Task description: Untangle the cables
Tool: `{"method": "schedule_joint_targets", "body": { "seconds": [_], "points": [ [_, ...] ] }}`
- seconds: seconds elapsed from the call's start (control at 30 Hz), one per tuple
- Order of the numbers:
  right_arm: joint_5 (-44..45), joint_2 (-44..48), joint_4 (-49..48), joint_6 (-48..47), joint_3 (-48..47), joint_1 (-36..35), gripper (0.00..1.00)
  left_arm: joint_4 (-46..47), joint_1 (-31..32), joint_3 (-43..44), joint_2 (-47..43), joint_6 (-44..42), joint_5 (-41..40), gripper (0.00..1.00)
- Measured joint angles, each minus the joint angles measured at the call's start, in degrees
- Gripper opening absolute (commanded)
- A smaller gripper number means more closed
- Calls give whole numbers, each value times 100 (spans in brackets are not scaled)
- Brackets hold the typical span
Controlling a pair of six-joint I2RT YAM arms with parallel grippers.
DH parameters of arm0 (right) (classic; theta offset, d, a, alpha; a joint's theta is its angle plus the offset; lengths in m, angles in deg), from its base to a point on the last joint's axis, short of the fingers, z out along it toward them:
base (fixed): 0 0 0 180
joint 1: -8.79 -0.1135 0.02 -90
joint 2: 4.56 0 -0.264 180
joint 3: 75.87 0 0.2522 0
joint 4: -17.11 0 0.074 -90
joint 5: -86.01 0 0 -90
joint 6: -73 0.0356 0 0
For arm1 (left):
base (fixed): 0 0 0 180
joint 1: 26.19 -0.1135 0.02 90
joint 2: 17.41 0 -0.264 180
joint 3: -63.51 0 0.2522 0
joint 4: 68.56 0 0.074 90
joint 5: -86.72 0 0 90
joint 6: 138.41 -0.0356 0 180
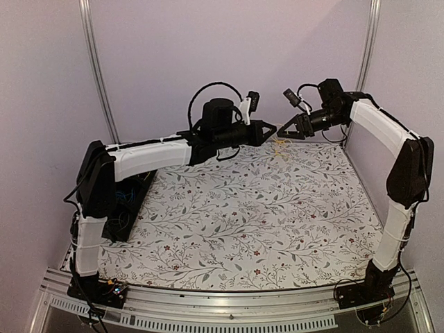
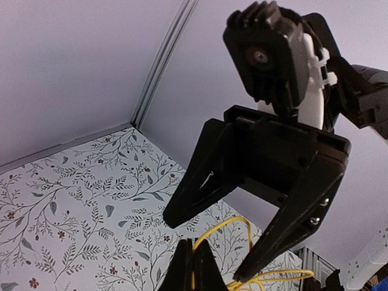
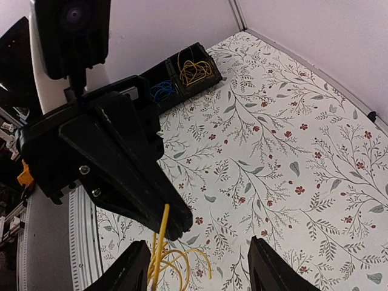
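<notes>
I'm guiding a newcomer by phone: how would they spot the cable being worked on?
At the far middle of the floral table, the two hands nearly meet. From the shut left hand loops a yellow cable, facing the open right hand. The other yellow and blue wires lie in the black bin at the table's left.

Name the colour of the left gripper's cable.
The cable is yellow, clearest in the right wrist view.

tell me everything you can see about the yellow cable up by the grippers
The yellow cable is thread-thin and glossy, and looks like plastic-coated wire. The left gripper is shut on it near its upper part. From there it arches up and over towards the right gripper, then curls into loose loops above the floral cloth. Whether it reaches the cloth cannot be told. The right gripper stands open around the loops, not gripping them.
</notes>
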Motion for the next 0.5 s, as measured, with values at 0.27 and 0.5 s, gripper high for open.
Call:
{"method": "schedule_joint_targets", "body": {
  "seconds": [0.27,0.5],
  "points": [
    [-57,-68,37,83,127,-17,0,-271,120,278,144,-240,107,0],
    [85,-68,151,42,118,-20,0,-586,170,511,293,-262,-256,15]
  ]
}}
